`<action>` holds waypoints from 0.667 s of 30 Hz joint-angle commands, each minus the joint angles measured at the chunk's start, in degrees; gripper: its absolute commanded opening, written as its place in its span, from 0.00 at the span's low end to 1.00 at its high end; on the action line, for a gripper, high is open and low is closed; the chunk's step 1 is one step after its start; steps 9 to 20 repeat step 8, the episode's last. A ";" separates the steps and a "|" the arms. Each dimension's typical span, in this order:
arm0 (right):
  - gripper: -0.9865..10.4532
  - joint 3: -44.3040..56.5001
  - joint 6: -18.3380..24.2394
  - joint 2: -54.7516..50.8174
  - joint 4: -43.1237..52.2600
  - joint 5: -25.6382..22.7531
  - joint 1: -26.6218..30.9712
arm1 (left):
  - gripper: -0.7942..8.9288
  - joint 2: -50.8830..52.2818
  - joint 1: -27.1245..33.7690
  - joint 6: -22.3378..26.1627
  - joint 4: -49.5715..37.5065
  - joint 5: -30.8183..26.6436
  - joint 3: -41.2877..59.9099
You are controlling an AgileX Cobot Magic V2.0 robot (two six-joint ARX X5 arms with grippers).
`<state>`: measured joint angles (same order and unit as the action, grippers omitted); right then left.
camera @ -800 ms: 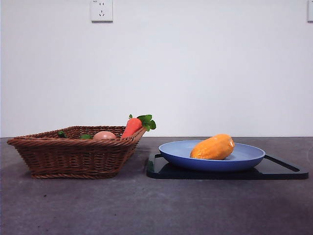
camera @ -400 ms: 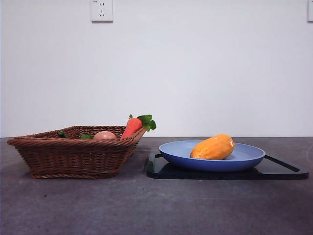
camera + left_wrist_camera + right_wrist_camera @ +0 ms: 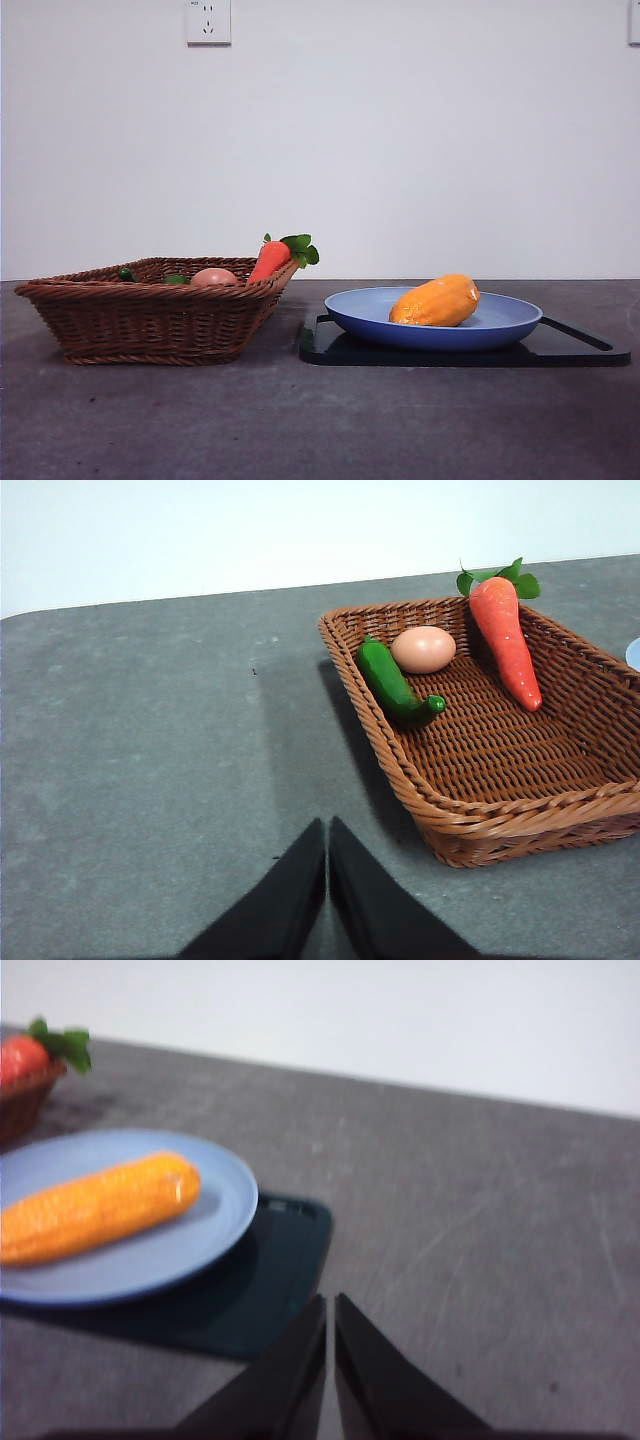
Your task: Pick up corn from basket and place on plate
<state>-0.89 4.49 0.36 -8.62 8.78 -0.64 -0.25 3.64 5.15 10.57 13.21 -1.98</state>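
The corn lay on its side on the light-blue plate, clear of the basket; the plate itself sat on a flat black tray just beside the basket; judged from that, the placing looked finished, with nothing left to carry.

In the right wrist view the right gripper hung over bare table beside the tray, its two black jaws pressed together and holding nothing; the corn lay across the plate, well apart from those jaws and off to one side of them rather than ahead. Its long axis ran roughly crosswise to the line of the jaws, one tapered end reaching toward the right rim of the plate, the other running out of the picture; in the front view the end toward the basket sat a little lower than the far end.

The left gripper was likewise closed and empty, poised above the table just outside the near corner of the basket; inside lay a carrot, a tan egg and a small green cucumber, no corn among them. The right arm was plainly the nearer to the corn; should it need any nudge, the jaws would have to open and swing across the cob's width.
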 commanded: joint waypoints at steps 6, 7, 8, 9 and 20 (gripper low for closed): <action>0.09 0.35 -1.42 -0.15 -0.20 -0.22 0.02 | 0.09 -0.02 0.15 -0.09 2.99 0.07 0.55; 0.09 0.35 -1.42 -0.15 -0.22 -0.22 0.02 | 0.09 -0.02 0.15 -0.09 2.99 0.07 0.55; 0.09 0.35 -1.42 -0.15 -0.20 -0.22 0.02 | 0.09 -0.02 0.15 -0.09 2.99 0.07 0.55; 0.09 0.35 -1.42 -0.15 -0.20 -0.22 0.02 | 0.09 -0.02 0.15 -0.09 2.99 0.07 0.55; 0.09 0.35 -1.42 -0.15 -0.20 -0.22 0.02 | 0.09 -0.02 0.15 -0.09 2.99 0.07 0.55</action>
